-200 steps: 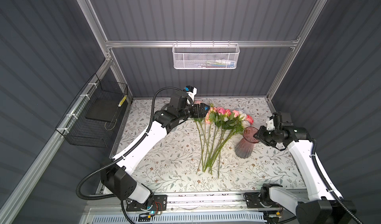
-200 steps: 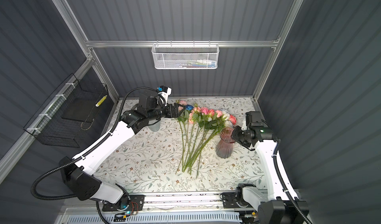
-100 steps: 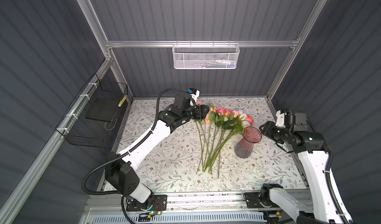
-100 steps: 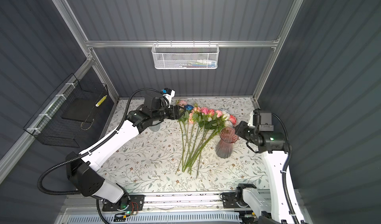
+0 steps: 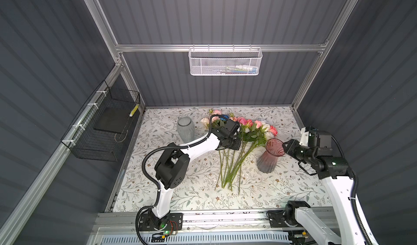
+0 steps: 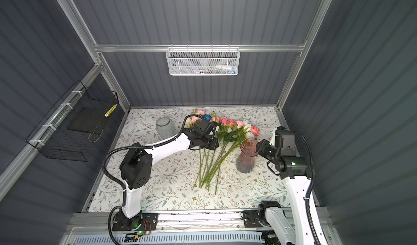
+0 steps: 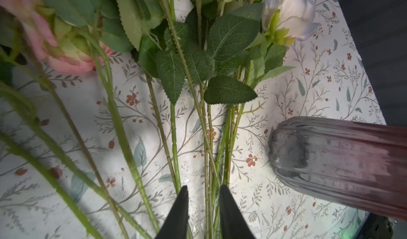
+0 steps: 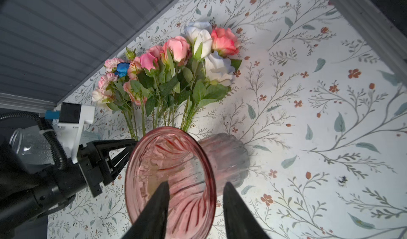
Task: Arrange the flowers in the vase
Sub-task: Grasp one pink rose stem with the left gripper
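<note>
The flowers point(image 5: 246, 128) point(image 6: 230, 128) lie fanned on the floral table, pink, white and blue heads toward the back wall point(image 8: 178, 48). My left gripper point(image 5: 228, 145) point(image 6: 207, 145) is low over their stems. Its jaws are narrow, with a few stems point(image 7: 207, 138) between them and a gap on one side point(image 7: 204, 196). The pink ribbed vase point(image 5: 268, 162) point(image 6: 246, 162) point(image 7: 341, 160) stands right of the stems. My right gripper point(image 5: 285, 148) point(image 8: 196, 196) is open astride its rim point(image 8: 211, 182), one finger inside the mouth, one outside.
A clear glass vase point(image 5: 185, 128) point(image 6: 165, 127) stands at the back left of the table. A white mesh basket point(image 5: 225, 63) hangs on the back wall, and a black wire basket point(image 5: 101, 128) on the left wall. The left arm's elbow point(image 5: 171, 167) rises over the table's left half.
My left gripper has moved from the flower heads down to the stems, and its jaws have narrowed around them. My right gripper drew back, then came in over the pink vase's rim.
</note>
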### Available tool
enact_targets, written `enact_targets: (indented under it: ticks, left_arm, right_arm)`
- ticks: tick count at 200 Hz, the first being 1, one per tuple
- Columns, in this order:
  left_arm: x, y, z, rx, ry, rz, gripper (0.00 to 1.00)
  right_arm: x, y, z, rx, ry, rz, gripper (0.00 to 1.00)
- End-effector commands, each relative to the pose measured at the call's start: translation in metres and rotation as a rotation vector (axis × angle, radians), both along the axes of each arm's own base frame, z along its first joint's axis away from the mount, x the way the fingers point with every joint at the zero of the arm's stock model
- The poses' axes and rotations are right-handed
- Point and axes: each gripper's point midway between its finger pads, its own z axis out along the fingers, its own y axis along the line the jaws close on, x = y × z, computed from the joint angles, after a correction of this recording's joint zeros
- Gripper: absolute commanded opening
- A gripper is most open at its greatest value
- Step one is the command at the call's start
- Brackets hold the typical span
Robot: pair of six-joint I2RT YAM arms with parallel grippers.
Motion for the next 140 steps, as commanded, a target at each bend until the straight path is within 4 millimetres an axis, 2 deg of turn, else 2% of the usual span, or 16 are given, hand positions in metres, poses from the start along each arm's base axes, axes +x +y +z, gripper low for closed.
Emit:
enact_targets:
  ticks: [1, 27, 52, 103, 140]
  left_arm:
    - [0.005, -0.017, 0.01, -0.053, 0.001, -0.038, 0.29]
    - [0.014, -0.029, 0.002, -0.058, 0.011, -0.043, 0.29]
    - [0.02, -0.036, -0.015, -0.027, 0.032, -0.047, 0.26]
    - [0.034, -0.031, -0.039, 0.056, 0.036, 0.001, 0.21]
    - [0.031, -0.041, -0.048, 0.029, 0.064, -0.022, 0.2]
  right_arm:
    - [0.004, 0.01, -0.011, 0.071, -0.025, 0.007, 0.44]
    - [0.0, 0.005, -0.01, 0.072, -0.082, -0.031, 0.49]
    - [-0.001, 0.001, -0.016, 0.058, -0.072, -0.047, 0.49]
    - [-0.001, 0.004, -0.015, 0.067, -0.076, -0.036, 0.49]
    - [-0.002, 0.002, -0.015, 0.056, -0.077, -0.038, 0.5]
